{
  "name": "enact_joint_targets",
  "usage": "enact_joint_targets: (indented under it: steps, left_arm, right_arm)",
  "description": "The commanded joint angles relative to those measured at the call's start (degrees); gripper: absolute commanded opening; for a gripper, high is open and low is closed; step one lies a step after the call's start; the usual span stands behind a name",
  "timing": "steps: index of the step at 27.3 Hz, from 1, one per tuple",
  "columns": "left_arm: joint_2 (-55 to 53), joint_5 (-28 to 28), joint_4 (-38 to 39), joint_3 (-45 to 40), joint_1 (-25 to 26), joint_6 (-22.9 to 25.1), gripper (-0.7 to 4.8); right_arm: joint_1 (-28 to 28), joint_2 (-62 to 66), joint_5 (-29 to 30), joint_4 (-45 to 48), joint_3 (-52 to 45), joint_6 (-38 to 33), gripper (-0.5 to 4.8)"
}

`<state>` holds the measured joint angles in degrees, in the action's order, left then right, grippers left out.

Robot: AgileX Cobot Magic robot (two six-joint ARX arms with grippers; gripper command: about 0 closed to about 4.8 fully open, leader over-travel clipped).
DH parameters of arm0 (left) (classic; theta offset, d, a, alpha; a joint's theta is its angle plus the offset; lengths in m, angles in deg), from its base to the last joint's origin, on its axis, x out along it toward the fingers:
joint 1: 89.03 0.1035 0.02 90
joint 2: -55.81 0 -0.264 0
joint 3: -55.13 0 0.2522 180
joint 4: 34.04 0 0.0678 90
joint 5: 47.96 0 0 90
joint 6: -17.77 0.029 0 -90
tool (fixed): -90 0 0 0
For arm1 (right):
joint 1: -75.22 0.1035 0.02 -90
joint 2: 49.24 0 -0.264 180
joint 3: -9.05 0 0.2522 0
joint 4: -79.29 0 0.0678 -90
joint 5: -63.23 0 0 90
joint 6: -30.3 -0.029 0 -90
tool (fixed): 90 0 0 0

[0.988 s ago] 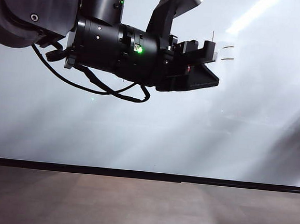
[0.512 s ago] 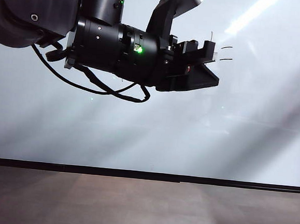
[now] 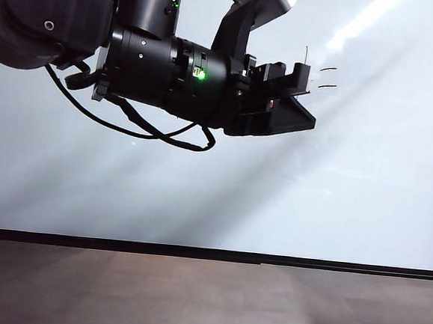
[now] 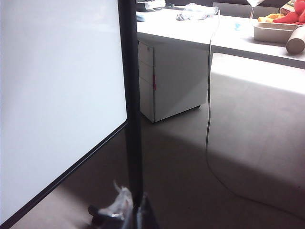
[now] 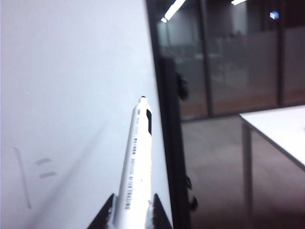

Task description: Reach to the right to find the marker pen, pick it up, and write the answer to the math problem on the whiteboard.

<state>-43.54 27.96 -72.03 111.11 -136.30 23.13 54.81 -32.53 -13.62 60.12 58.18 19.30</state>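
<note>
The whiteboard (image 3: 222, 185) fills the exterior view, with the left hand (image 3: 300, 93) hanging before its upper part, just beside the equals strokes of the math problem (image 3: 327, 77); that hand is clenched. The right hand (image 5: 129, 212) grasps the marker pen (image 5: 136, 167), tip beside the board's black frame (image 5: 164, 109).

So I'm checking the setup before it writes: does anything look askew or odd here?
Nothing stands out. The right tool is shut on the marker pen, which sits straight, tip out, near the whiteboard. The math problem is partly hidden by the left arm; the left tool is shut on nothing.
</note>
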Motion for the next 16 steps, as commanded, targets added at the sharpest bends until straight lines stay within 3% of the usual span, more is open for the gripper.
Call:
enact_joint_targets:
  steps: [1,6,11,13,16]
  left_arm:
    - [0.15,-0.11,-0.59,0.15,-0.13,0.20,0.27]
    - [0.35,-0.15,0.09,0.15,-0.22,0.20,0.27]
    - [11.80,-0.09,18.53,0.15,-0.17,0.20,0.27]
    - [16.72,-0.09,22.93,0.15,-0.09,0.20,0.27]
    - [21.81,-0.11,23.08,0.24,-0.02,0.20,0.27]
  right_arm:
    - [0.61,-2.23,0.35,0.85,0.35,-0.15,-0.05]
    - [0.61,-3.61,1.25,-2.32,0.35,-0.17,-0.05]
    - [0.61,-3.76,5.25,-5.95,0.35,-3.02,-0.06]
    - [0.61,-3.74,6.80,-6.14,0.35,-4.31,-0.06]
    - [0.61,-3.74,7.02,-6.36,0.35,-4.44,-0.06]
